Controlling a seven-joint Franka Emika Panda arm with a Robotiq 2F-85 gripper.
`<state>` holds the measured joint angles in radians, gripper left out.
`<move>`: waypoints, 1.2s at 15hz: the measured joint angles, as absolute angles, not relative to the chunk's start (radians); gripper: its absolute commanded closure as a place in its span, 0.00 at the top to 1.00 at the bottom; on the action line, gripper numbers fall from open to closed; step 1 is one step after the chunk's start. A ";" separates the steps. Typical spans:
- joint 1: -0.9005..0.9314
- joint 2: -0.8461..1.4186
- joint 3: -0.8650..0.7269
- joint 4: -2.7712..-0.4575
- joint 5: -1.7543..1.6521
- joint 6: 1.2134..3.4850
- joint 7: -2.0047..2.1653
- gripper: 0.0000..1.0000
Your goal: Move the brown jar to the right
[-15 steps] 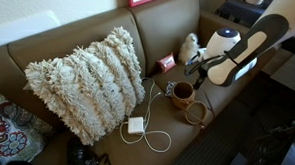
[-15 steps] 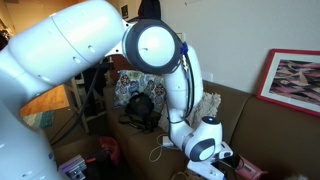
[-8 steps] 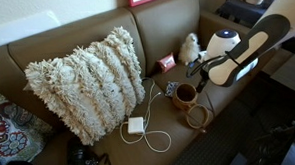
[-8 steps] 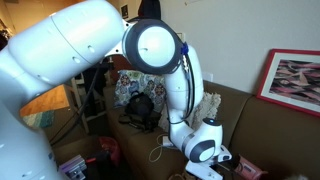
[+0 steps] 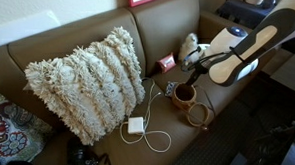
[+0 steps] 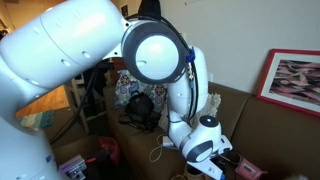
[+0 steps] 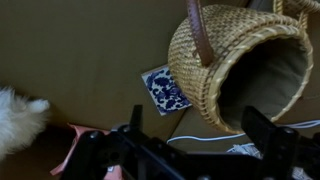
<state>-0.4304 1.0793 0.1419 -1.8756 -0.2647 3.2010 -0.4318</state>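
Note:
The brown jar [image 5: 183,93] stands on the sofa seat in an exterior view, with its tan ring-like lid [image 5: 197,115] lying in front of it. In the wrist view the jar [image 7: 235,60] looks woven, its wide mouth turned toward the camera. My gripper [image 5: 193,67] hovers just above and behind the jar, not touching it. In the wrist view its two dark fingers [image 7: 197,125] stand wide apart with nothing between them but a white cable. The arm partly hides the jar in the exterior view from behind the robot, where the gripper [image 6: 222,166] shows low down.
A small dark patterned square [image 7: 165,88] lies beside the jar, and a small red box [image 5: 167,63] sits by the sofa back. A white charger and cable [image 5: 136,125], a shaggy cream pillow [image 5: 87,80] and a white fluffy toy [image 5: 189,46] are on the sofa.
The arm has lifted and shifted slightly; the gripper stays open above the jar. The jar and lid have moved slightly.

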 measured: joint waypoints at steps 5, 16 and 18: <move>-0.456 1.079 0.153 -1.888 -0.291 3.203 -0.431 1.00; -0.447 1.079 0.122 -1.902 -0.361 3.197 -0.435 1.00; -0.447 1.079 0.122 -1.904 -0.362 3.175 -0.435 1.00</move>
